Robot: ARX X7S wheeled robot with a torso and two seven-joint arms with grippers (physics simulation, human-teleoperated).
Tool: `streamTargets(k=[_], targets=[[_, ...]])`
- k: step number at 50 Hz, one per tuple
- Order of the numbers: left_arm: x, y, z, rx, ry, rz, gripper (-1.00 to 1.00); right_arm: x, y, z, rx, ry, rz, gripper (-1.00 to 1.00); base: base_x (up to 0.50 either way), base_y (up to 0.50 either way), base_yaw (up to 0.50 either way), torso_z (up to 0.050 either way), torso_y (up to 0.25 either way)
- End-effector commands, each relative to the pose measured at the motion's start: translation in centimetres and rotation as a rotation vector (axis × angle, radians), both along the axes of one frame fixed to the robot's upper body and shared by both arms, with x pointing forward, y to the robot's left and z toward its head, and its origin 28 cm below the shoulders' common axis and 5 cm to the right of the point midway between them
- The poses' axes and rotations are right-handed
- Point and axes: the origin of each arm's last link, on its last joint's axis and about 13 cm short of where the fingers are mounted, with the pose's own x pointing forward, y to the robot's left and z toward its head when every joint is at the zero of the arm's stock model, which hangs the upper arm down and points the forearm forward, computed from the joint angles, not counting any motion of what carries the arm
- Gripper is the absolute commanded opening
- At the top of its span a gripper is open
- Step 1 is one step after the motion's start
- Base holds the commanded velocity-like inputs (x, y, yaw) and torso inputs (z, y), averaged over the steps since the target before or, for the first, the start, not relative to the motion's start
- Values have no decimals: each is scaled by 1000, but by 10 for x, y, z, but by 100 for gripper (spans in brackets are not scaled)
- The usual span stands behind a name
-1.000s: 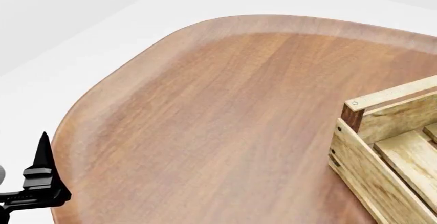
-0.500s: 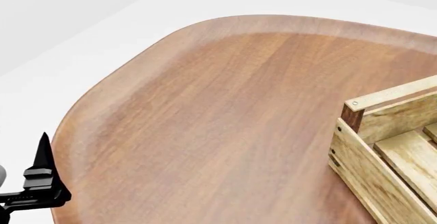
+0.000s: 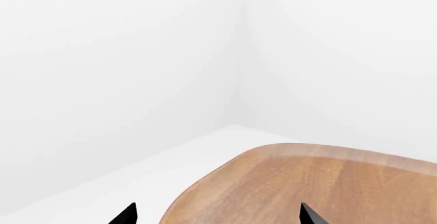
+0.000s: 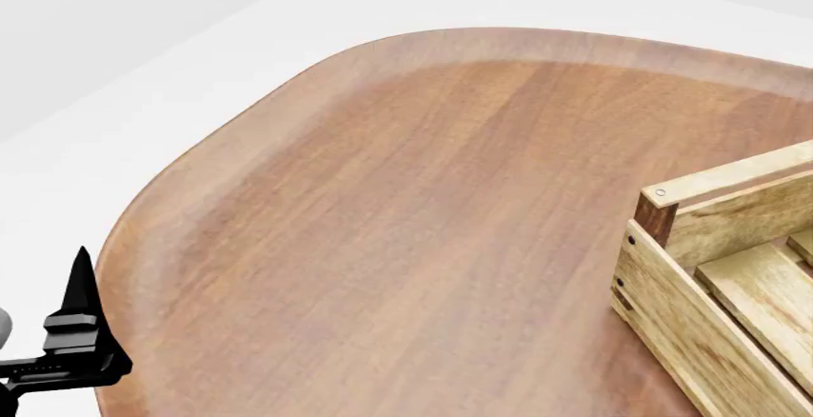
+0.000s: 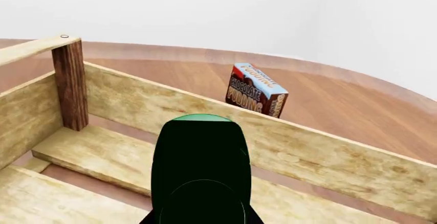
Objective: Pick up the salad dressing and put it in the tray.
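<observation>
In the right wrist view the salad dressing fills the foreground as a dark-green bottle with a lighter green top edge. My right gripper is shut on it, with only black finger edges showing beside the bottle. The bottle hangs over the inside of the tray, a light-wood crate with a slatted bottom and a darker brown corner post. One corner of the tray shows at the right edge of the head view. My left gripper is open and holds nothing. It sits by the table's left rim, where one black finger shows.
A blue-and-red pudding carton stands upright on the table beyond the tray's far plank. The round wooden table has a raised rim, with white floor and walls around it.
</observation>
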Motion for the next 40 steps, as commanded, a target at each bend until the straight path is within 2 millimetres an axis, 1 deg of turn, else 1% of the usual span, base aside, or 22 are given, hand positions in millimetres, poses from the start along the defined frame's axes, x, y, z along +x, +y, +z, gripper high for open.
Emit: streamTargets(k=[1,9,11,14,16,17,21,22,40], targets=[[0,0,1,4,-2,-2,100,-1,0,-2,-42,20,-6,-100,0,0,0,0,0],[0,0,1,4,-2,-3,100,-4,-2,-5,-42,34,-16,-100,0,0,0,0,1],[0,0,1,4,-3,-3,100,-8,-2,-11,-37,41,-20,-100,0,0,0,0,0],[0,0,1,7,-2,-5,100,-6,-3,-7,-41,40,-17,-100,0,0,0,0,0],[0,0,1,5,-2,-4,100,-8,-2,-11,-44,45,-17,-100,0,0,0,0,0],[0,0,0,5,-2,-3,100,-7,-3,-9,-47,46,-18,-100,0,0,0,0,0],[0,0,0,4,-1,-4,100,-8,-2,-11,-50,52,-16,-100,0,0,0,0,0],[0,0,0,3,-1,-3,100,-7,-3,-9,-51,54,-15,100,0,0,0,0,0],[-1,0,0,2,0,0,100,-9,-2,-12,-50,54,-8,100,0,0,0,0,0]])
